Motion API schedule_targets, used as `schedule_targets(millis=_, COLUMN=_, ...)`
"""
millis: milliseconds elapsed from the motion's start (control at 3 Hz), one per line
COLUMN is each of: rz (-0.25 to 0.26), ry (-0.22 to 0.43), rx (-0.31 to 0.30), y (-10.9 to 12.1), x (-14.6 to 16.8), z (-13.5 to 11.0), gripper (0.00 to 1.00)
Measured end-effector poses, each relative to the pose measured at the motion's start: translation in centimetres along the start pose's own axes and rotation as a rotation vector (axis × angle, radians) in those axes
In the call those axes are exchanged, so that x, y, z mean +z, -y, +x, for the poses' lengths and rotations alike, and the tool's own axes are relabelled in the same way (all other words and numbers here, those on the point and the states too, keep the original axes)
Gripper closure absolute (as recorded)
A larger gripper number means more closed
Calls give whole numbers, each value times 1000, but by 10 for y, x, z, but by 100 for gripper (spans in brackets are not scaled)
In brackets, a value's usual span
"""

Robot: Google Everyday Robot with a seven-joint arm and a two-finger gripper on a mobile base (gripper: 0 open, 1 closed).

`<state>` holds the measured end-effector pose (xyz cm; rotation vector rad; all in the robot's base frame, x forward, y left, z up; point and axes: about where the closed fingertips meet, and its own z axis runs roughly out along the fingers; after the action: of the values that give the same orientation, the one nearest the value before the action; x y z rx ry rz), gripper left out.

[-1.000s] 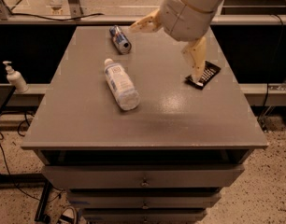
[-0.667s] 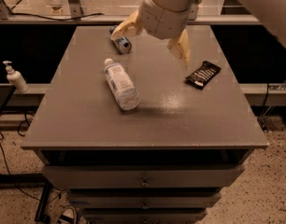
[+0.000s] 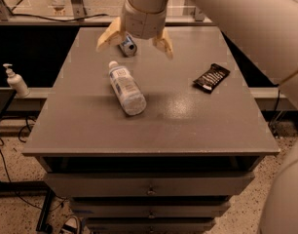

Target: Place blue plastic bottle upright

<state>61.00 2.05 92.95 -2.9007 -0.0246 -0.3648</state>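
The blue plastic bottle lies on its side on the grey table, left of middle, its white cap pointing toward the back left. My gripper hangs above the table behind the bottle, open, with its two tan fingers spread wide to either side. It holds nothing and does not touch the bottle. The big white arm comes down from the upper right.
A small metal drink can lies at the back, between the fingers. A dark snack packet lies at the right. A white pump-dispenser bottle stands on a ledge left of the table. Drawers sit below the tabletop.
My gripper has moved left across the back of the table, from above the snack packet to above the can, just behind the bottle. The bottle, can and packet have not moved.
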Motion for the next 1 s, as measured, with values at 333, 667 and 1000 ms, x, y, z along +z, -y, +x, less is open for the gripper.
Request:
schedule_targets(millis=333, rz=18, ry=60, rx=-59, y=8, x=32, z=5, gripper=0)
schedule_targets(millis=667, rz=14, ry=103, rx=-80, y=5, x=65, z=4, gripper=0)
schedule_targets(millis=1000, rz=-10, ry=124, rx=-114, y=9, x=86, z=4, gripper=0)
